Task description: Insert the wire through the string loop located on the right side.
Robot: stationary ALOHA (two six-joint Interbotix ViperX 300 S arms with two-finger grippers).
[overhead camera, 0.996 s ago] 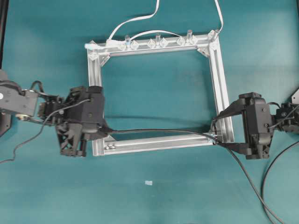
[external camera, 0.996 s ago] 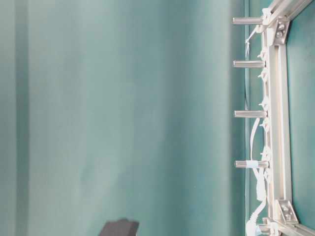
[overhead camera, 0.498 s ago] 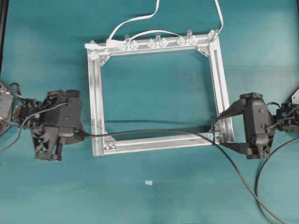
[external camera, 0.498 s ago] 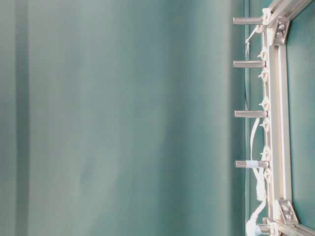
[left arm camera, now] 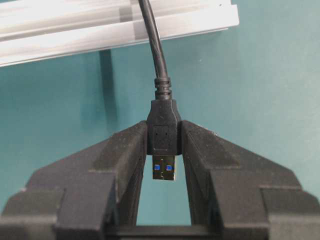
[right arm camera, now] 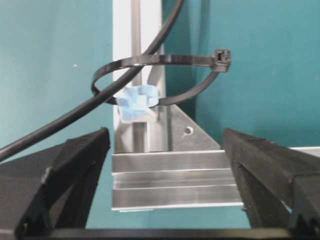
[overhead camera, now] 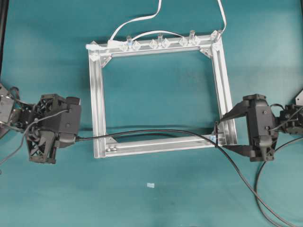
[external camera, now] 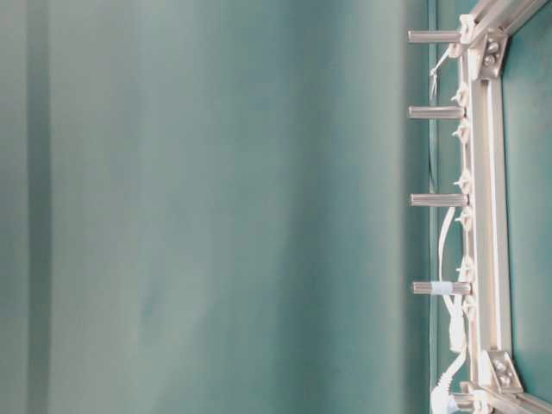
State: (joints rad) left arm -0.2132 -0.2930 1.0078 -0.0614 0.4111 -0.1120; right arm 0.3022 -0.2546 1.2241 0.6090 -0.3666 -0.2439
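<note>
A teal bench is carrying a square aluminium frame [overhead camera: 158, 92]. The wire [overhead camera: 161, 132] is being run from the bench's lower right, through the loop [right arm camera: 160, 75] at the frame's lower right corner, and along the frame's near rail past its lower left corner. Its plug [left arm camera: 164, 135] is being gripped between the closed jaws of the left gripper [left arm camera: 164, 172], just off the frame's left side. The right gripper [right arm camera: 165, 175] is being held at the loop corner, jaws spread wide and gripping nothing. White cables [overhead camera: 142, 21] are being trailed off the frame's far rail.
</note>
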